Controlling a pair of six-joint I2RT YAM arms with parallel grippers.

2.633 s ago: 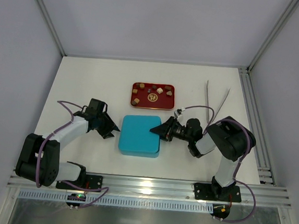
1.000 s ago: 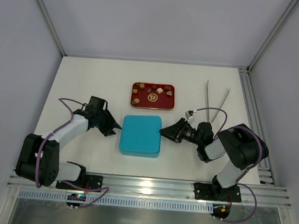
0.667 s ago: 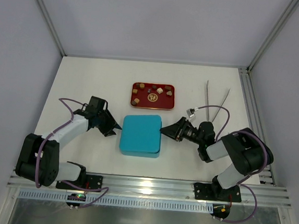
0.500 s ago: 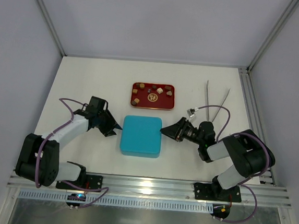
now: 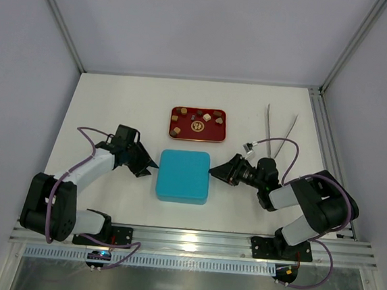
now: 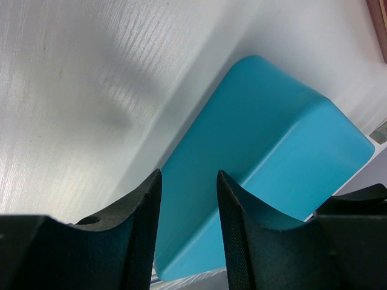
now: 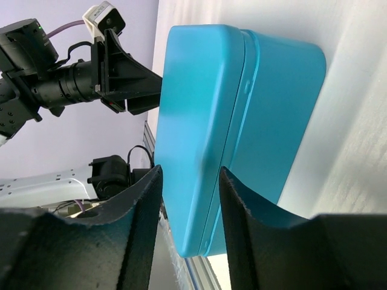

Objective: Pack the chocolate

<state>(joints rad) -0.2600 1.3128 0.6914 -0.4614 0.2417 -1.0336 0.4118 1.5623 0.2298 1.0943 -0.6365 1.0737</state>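
The opening of the box (image 5: 184, 177) is the step in hand, by my reading: its lid (image 7: 199, 109) is sitting shut, so nothing can be packed yet. The left pincer (image 5: 152, 166) is lying low at one side of the box with its jaws apart, the box wall filling the gap just ahead of its tips. The right pincer (image 5: 213, 169) is facing it from the opposite side, also spread, with the seam (image 7: 237, 103) between lid and base running through the gap between its fingers (image 7: 130, 241). Whether either pincer is actually touching the box I cannot tell. The chocolate (image 5: 208, 118) is waiting in loose pieces on the red tray (image 5: 171, 121), which is lying past the far edge of the box, beyond and between the two pincers and well apart from both. A pair of tongs (image 5: 268, 128) is resting behind the right pincer, off to its outer side. The next move is probably calling for one pincer to be bracing the base while the other is catching the lid at the seam and lifting; the smooth rounded sides are likely to be slippery, so a grip on the lid's rim looks safer than a push. Only after that is the chocolate coming into play.
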